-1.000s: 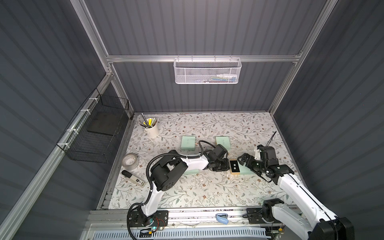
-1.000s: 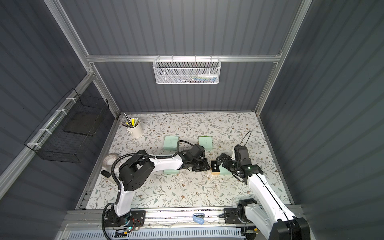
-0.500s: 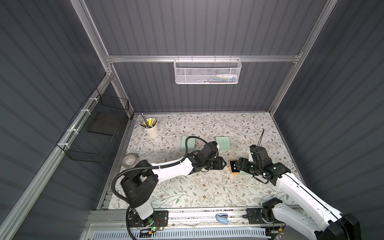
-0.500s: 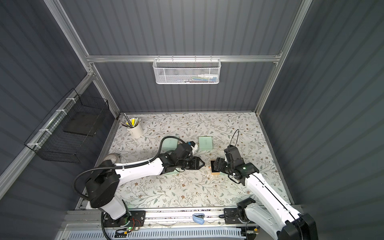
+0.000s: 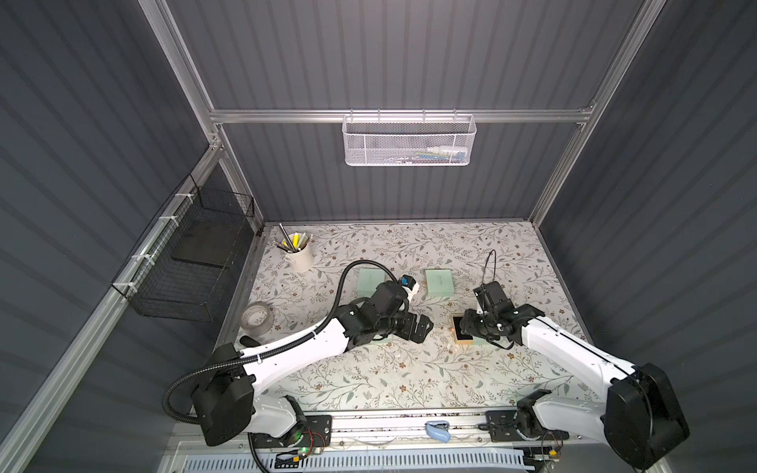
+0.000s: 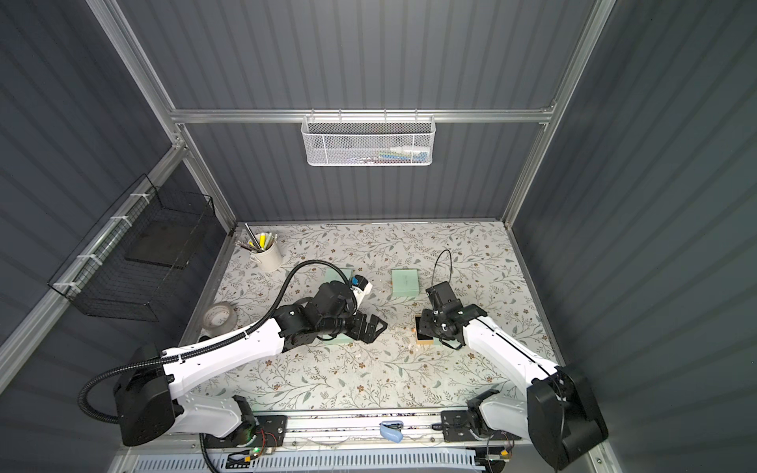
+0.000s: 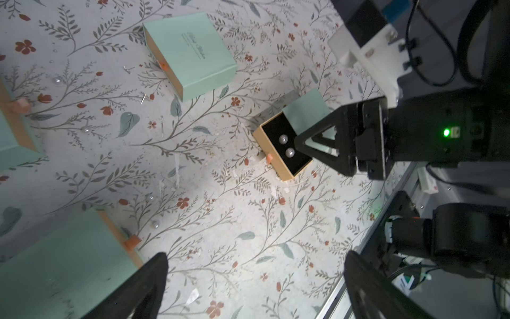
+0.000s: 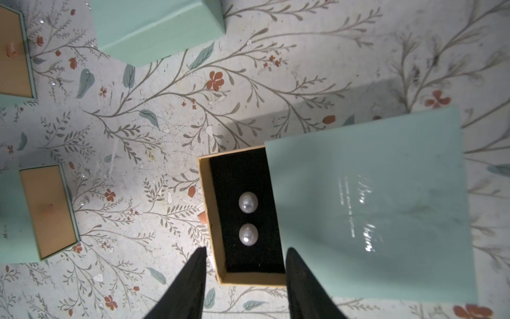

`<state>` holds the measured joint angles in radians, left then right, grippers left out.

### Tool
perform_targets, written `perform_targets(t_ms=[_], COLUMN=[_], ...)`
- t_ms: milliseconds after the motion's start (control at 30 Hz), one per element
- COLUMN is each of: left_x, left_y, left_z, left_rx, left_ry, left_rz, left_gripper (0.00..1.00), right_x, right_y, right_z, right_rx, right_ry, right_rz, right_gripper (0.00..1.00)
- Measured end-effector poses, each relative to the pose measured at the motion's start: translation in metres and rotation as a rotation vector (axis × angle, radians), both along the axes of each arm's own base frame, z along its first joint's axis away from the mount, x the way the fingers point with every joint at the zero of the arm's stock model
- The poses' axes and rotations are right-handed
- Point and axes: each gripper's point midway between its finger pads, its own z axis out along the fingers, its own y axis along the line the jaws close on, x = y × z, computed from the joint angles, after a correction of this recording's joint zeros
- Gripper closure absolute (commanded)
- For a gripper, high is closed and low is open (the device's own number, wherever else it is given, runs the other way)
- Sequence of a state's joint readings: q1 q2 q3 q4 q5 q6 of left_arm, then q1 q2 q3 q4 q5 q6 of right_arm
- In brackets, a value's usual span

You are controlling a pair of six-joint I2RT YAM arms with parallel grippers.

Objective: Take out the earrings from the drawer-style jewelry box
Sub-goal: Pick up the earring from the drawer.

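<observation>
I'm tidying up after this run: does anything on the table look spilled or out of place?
Yes. Loose pearl studs and bare pins lie scattered on the floral mat, outside every box, among small white scraps. They look spilled rather than set down. Two earrings sit neatly in the open drawer.

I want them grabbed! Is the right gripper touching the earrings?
Apart. In the right wrist view, foam shows between the right gripper's fingertips and the earrings.
</observation>
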<state>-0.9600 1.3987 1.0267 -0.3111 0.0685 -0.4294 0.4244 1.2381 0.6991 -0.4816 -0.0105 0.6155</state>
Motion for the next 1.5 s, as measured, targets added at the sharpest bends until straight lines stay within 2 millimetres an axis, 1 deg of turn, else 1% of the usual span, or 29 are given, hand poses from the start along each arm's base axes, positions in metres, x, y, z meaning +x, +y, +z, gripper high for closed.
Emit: perform_targets(t_ms=[167, 367, 567, 700, 767, 867, 1067, 1233, 1500], left_x=[-0.005, -0.014, -0.018, -0.021, -0.022, -0.020, -0.021, -0.020, -0.018], left_y=[-0.013, -0.014, -0.010, -0.003, 0.002, 0.003, 0.006, 0.008, 0.008], left_z=[0.014, 0.030, 0.027, 0.021, 0.016, 0.014, 0.019, 0.024, 0.024], left_rx=[0.017, 0.036, 0.069, 0.065, 0.076, 0.085, 0.073, 0.068, 0.072], left_ry=[0.031, 0.029, 0.008, -0.022, -0.033, -0.051, -0.081, -0.103, -0.107], left_rz=[-0.079, -0.160, -0.208, -0.218, -0.220, -0.220, -0.223, -0.219, -0.213], left_gripper=[0.00, 0.00, 0.00, 0.00, 0.00, 0.00, 0.00, 0.00, 0.00], right_x=[0.007, 0.012, 0.014, 0.014, 0.015, 0.018, 0.019, 0.020, 0.018], right_y=[0.003, 0.006, 0.006, 0.007, 0.007, 0.008, 0.007, 0.009, 0.010], right_z=[-0.007, -0.013, -0.022, -0.028, -0.029, -0.027, -0.030, -0.032, -0.034], right_rx=[-0.013, -0.026, -0.038, -0.048, -0.056, -0.062, -0.085, -0.112, -0.143], right_ry=[0.017, 0.033, 0.060, 0.078, 0.079, 0.069, 0.072, 0.072, 0.067], right_rz=[0.012, 0.021, 0.023, 0.026, 0.028, 0.031, 0.030, 0.041, 0.050], right_gripper=[0.62, 0.67, 0.67, 0.70, 0.71, 0.73, 0.74, 0.75, 0.79])
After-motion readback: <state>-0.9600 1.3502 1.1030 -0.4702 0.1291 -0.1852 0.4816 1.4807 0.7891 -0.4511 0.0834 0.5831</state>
